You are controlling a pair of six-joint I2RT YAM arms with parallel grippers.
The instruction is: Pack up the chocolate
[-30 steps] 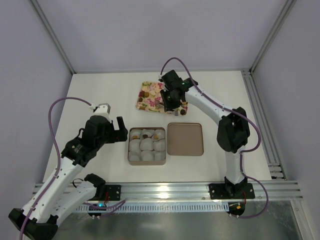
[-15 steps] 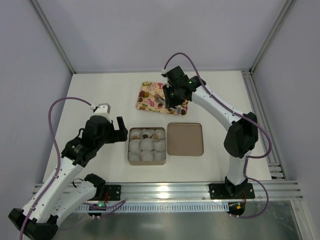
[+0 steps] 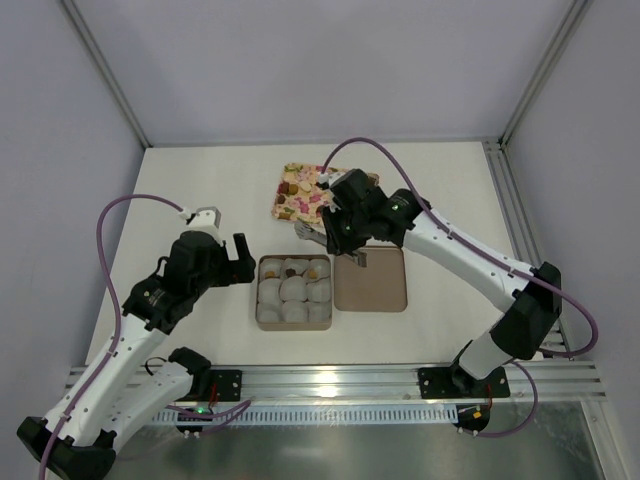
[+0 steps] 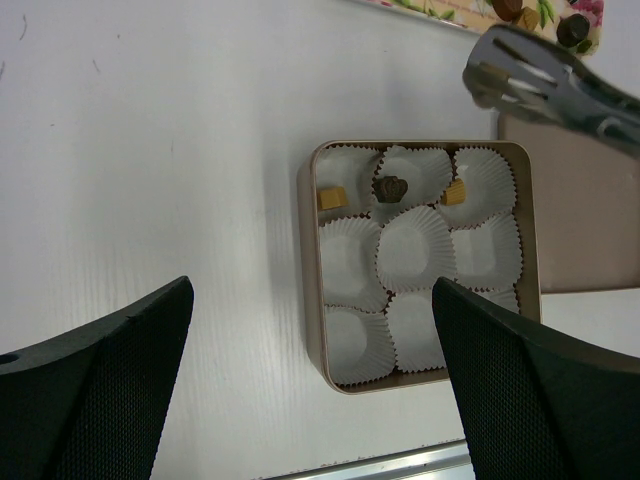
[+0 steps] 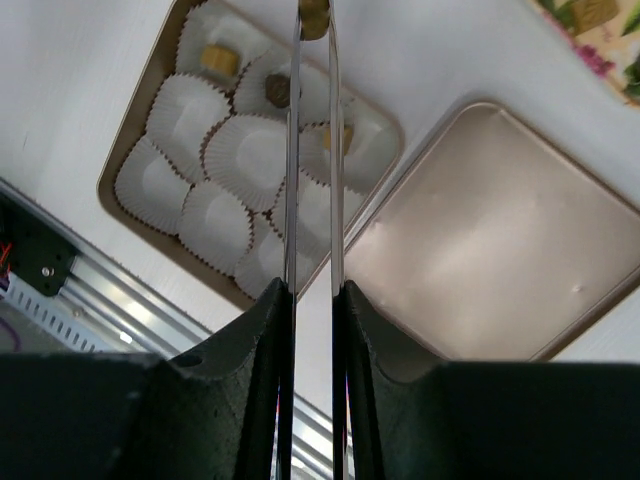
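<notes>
Right tool [image 5: 312, 295] clamps slim steel tongs [image 5: 291, 150] pinching round tan chocolate [image 5: 314, 20]; left tool [image 4: 312, 290] gapes.

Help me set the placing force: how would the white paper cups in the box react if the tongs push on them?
The paper cups look thin and crinkled, so they would probably crumple or shift easily. They sit packed edge to edge in the box, which likely limits sliding. Empty ones seem very light and could tip under the tongs.
</notes>
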